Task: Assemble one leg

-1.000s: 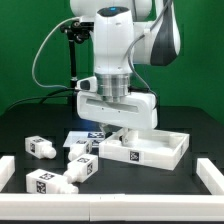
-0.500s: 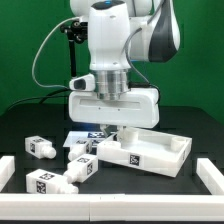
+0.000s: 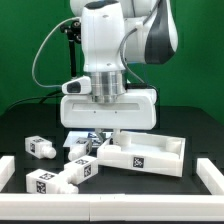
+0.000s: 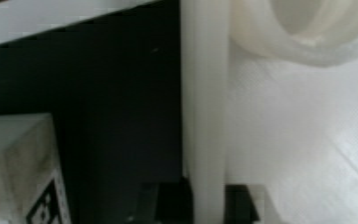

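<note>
Legs [image 3: 78, 150]: 4 of them afaict, all loose on the tabletop [image 3: 130, 192], none in the claw [image 3: 112, 138]. They sit bunched on the exterior view's left of the panel [image 3: 165, 160]. Back-left leg [image 3: 40, 146] is off on its own. Back-right leg [image 3: 78, 150] is near the panel's corner, and the mid leg [image 3: 85, 168] is just in front of it. Front leg [image 3: 45, 183] is closest to the cam, w/ its thin end toward the mid leg. Can't tell if those two touch.

Claw points straight down at the panel's end on the exterior view's left, set narrow and pinching the panel's side wall. Wrist view agrees, blurry tho. The wall [image 4: 206, 90] runs right between the two dark fingertips [image 4: 167, 198], one on each side, and both look pressed against it. Beside the wall, inside the panel, there's a round raised ring [image 4: 309, 40].

Panel is open side up, w/ a tag on the wall facing the cam. I can't tell if it's resting on the tabletop or just off it. Marker board [image 3: 78, 134] lies flat behind the legs, partly hidden by the claw.
</note>
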`<state>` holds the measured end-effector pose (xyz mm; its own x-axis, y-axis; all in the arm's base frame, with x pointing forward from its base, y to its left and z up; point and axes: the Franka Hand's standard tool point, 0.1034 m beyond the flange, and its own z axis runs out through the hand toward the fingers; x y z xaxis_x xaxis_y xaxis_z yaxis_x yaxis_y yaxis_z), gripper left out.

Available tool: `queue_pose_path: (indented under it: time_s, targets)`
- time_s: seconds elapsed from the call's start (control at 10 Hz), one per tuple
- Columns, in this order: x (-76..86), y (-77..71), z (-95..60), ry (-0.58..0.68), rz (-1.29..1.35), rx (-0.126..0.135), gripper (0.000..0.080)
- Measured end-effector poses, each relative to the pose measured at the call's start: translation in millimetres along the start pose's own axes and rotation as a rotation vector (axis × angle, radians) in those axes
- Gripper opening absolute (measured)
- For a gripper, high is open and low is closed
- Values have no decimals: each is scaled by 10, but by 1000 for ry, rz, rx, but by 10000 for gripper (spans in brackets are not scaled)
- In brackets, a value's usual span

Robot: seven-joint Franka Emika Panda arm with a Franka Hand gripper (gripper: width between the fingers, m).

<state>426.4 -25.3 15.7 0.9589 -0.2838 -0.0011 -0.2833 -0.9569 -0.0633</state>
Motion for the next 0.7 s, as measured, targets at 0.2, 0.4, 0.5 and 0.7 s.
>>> queue_pose_path:
  time_s: [0.2, 0.4, 0.5, 0.7]
  targets:
    - [-7, -2, 10, -2, -1, -1, 52]
    - [120, -106, 31, 17, -29, 6, 52]
    - [250, -229, 34, 32, -44, 16, 52]
    - [500, -263, 65, 85, -66, 10, 52]
